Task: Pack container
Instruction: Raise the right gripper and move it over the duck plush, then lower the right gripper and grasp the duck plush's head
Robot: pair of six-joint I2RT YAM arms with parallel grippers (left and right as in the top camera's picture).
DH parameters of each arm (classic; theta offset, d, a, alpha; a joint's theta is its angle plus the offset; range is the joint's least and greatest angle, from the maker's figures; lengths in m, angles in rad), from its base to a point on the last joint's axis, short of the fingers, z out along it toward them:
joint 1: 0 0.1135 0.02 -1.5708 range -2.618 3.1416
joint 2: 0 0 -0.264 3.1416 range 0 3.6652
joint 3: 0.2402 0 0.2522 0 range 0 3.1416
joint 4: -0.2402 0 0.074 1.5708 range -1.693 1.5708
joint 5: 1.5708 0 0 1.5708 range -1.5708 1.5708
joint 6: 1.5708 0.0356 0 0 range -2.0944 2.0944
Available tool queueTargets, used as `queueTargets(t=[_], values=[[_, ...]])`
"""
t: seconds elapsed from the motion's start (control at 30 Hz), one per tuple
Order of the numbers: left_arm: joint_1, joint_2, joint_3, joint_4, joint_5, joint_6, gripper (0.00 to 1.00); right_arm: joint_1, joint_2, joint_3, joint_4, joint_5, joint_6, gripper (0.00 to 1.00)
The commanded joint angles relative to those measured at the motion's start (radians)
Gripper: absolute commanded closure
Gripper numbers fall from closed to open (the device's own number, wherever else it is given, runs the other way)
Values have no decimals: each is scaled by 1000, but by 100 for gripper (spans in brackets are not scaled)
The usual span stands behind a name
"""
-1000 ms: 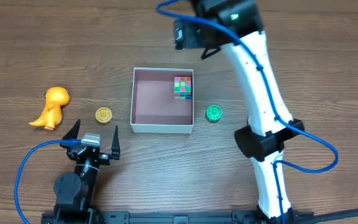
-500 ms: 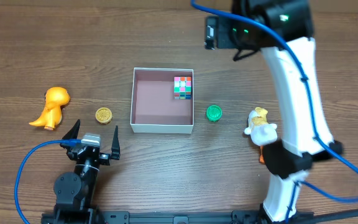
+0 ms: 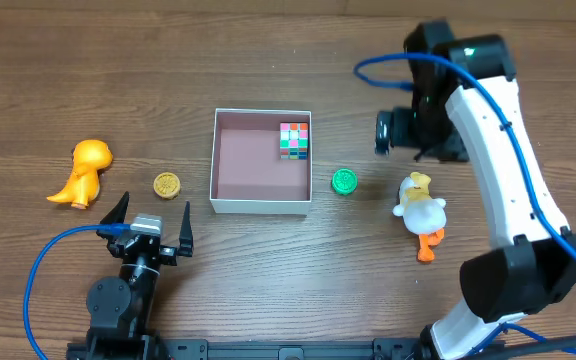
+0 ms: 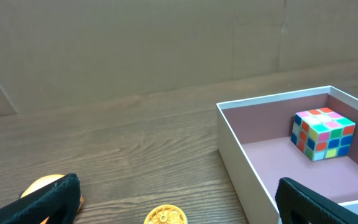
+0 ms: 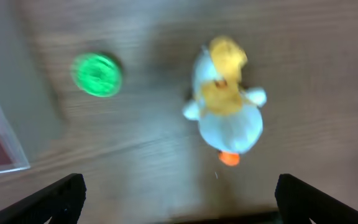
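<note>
Brown wood-grain table (image 3: pixel 268 60) holds the container (image 3: pixel 261 206), a shallow square box with white walls and a pinkish-brown floor, near the middle of the overhead view. A multicoloured puzzle cube (image 3: pixel 294 141) sits inside it, in the far right corner.

Just right of the container lies a green disc (image 3: pixel 344 181), and beyond that a white and yellow duck toy (image 3: pixel 420 212) with orange feet. Just left of the container lies a gold coin (image 3: pixel 167 185), and further left an orange dinosaur figure (image 3: pixel 83 172).

The left gripper (image 3: pixel 153 212) sits in front of the container's left corner, fingers spread apart and empty. The right gripper (image 5: pixel 179 186) hangs right of the container, above the duck, fingers wide apart with nothing between them.

Only the left wrist view shows a plain tan board wall (image 4: pixel 135 50) behind the container and the cube's side faces. The right wrist view is blurred and catches only the container's corner, the disc and the duck. The coin's raised pattern looks like a spoked wheel.
</note>
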Motion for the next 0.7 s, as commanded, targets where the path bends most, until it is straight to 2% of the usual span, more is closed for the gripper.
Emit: queueTargets(t=[0.0,0.17,0.4,0.67], values=[[10,-9,-5,1,-10,15,0,-63,-27,-130,31,51,53,0],[10,-9,-5,1,-10,15,0,-130,-27,-268,164,5,44,0],[10,-9,-5,1,-10,15,0,-139,-27,-440,308,-14,-28,0],[10,-9,-5,1,-10,15,0,-139,-27,-509,332,-43,-34,0]])
